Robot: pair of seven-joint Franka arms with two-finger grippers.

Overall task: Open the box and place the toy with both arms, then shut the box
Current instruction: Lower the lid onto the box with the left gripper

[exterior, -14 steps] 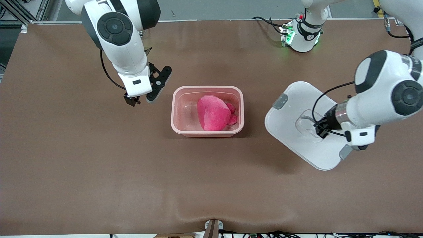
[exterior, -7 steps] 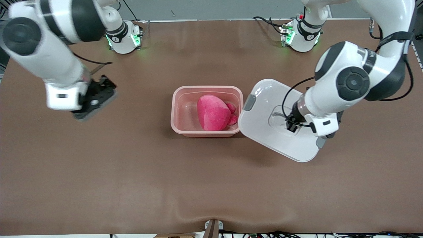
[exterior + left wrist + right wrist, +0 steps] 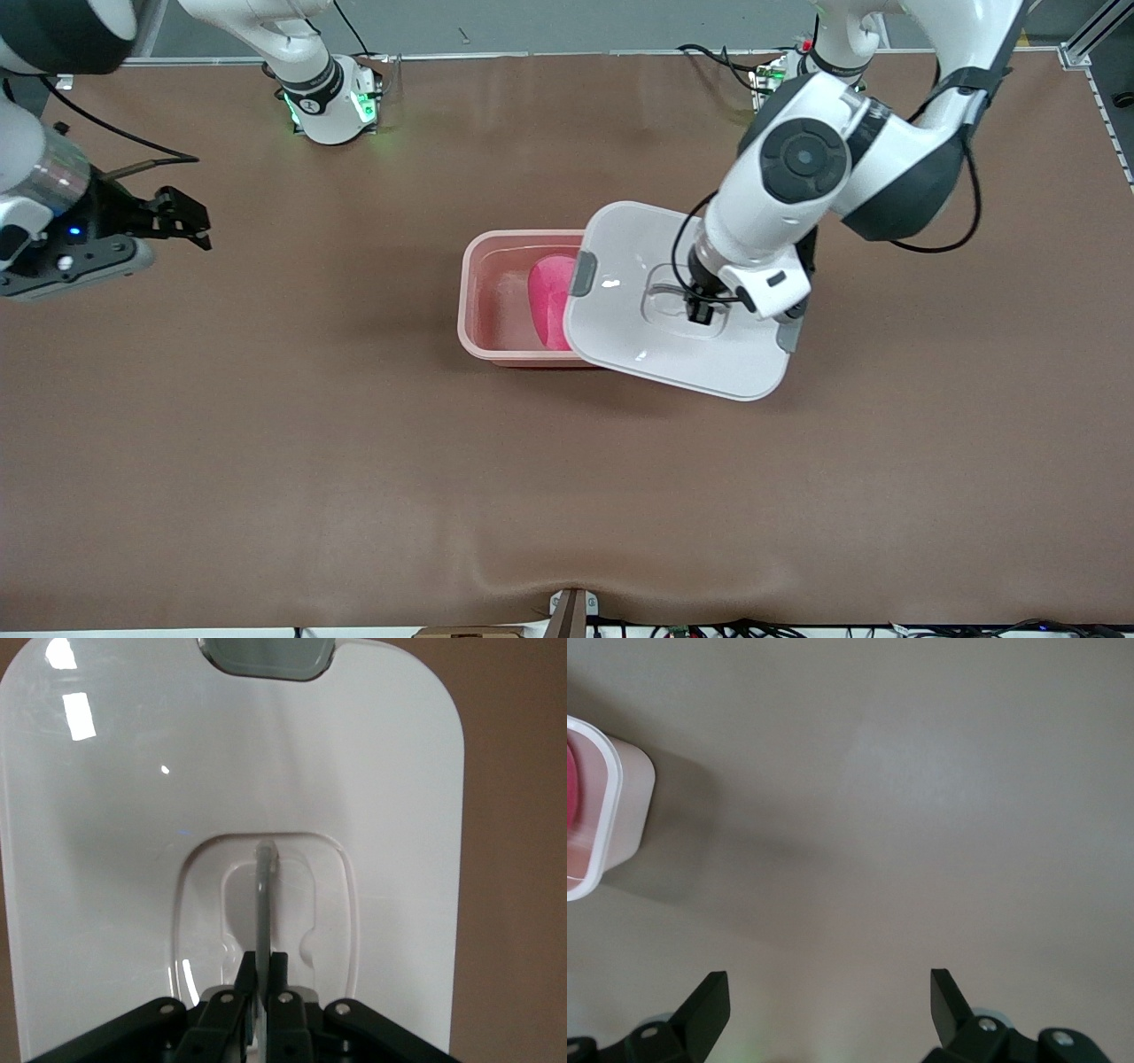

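The translucent pink box [image 3: 496,306] stands mid-table with the bright pink toy [image 3: 549,297] inside it, partly hidden. The white lid [image 3: 656,350] hangs askew over the part of the box toward the left arm's end, and its grey clips [image 3: 583,273] show. My left gripper [image 3: 700,312] is shut on the lid's clear handle [image 3: 263,895], its fingers [image 3: 282,967] pinching the thin bar above the lid [image 3: 115,859]. My right gripper [image 3: 182,220] is open and empty over bare table at the right arm's end. In the right wrist view the gripper [image 3: 828,992] is apart from the box corner [image 3: 607,806].
The brown table mat [image 3: 354,443] spreads wide around the box. The arm bases [image 3: 332,102] [image 3: 797,75] with their cables stand along the table edge farthest from the front camera. A small bracket [image 3: 571,611] sits at the nearest edge.
The left arm has carried the lid from the table at its own end over to the box, now covering part of it. The right arm has drawn away toward its end of the table.
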